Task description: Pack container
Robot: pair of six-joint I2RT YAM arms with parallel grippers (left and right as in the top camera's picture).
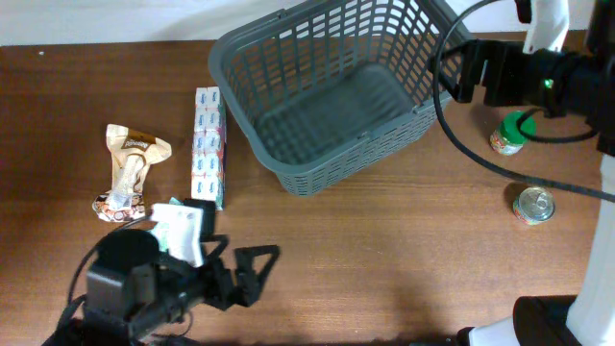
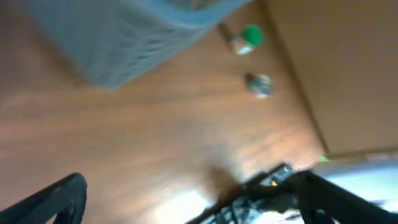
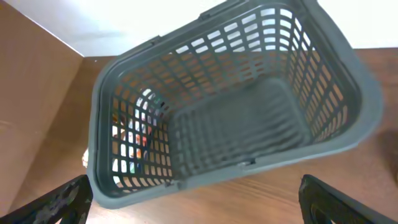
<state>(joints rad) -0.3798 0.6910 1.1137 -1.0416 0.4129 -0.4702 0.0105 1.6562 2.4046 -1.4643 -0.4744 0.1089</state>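
Note:
The container (image 1: 327, 58) is a large dark grey lattice basket standing at the back middle of the table, with nothing inside it. My right gripper (image 1: 459, 72) hovers open just off its right rim. In the right wrist view the container (image 3: 249, 169) fills the frame ahead of that gripper (image 3: 199, 205), and only bare wood lies between the fingers. My left gripper (image 1: 240, 264) is open and holds nothing, high over the table at the front left. The left wrist view is blurred; it shows the container (image 2: 118, 43) far off and that gripper (image 2: 193, 208) over bare wood.
Left of the basket lie a long white printed box (image 1: 208, 146), a brown-and-white packet (image 1: 130, 168) and a white-green pouch (image 1: 183, 231), the pouch partly under my left arm. A green-lidded jar (image 1: 512, 133) and a tin can (image 1: 533, 204) stand at the right.

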